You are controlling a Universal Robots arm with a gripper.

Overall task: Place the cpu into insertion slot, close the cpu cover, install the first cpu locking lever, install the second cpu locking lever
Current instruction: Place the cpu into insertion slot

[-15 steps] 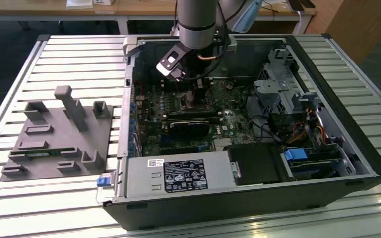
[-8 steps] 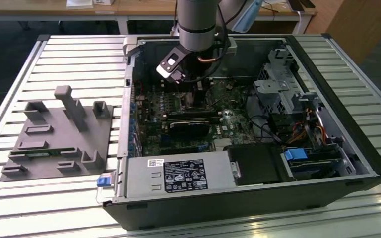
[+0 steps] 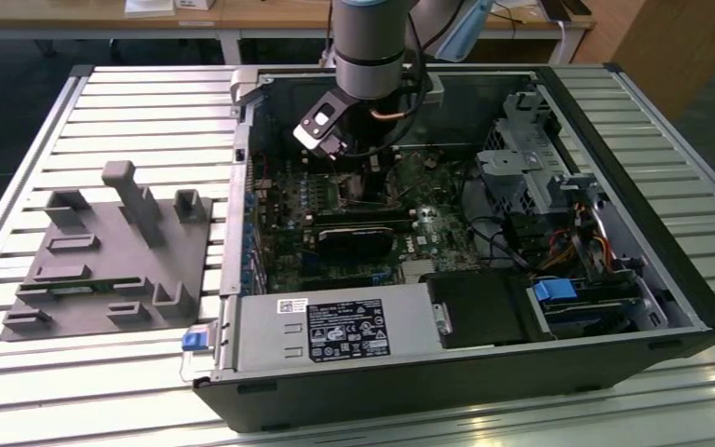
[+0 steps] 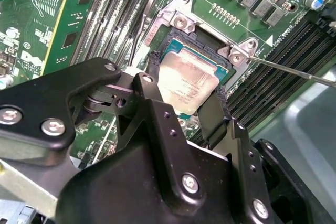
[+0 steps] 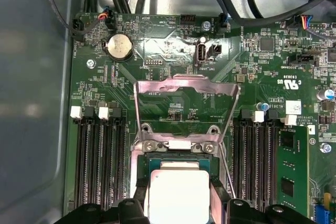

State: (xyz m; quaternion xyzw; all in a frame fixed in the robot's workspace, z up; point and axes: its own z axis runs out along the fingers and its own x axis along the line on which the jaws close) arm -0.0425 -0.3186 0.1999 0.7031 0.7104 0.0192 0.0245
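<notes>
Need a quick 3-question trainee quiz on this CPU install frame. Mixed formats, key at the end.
1. True or false: the cpu cover is shut over the insertion slot.
2. The fingers of the gripper flank: A) a coin cell B) the cpu C) a memory stick
3. Fill in: the grey fixture lies toward the exterior view's ____ of the computer case.
Key: 1 false, it stands open; 2 B; 3 left.

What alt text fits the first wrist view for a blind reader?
The end effector grips the cpu at the insertion slot on a motherboard. The cpu cover is flipped open beyond it, with memory slots on both sides.
</notes>
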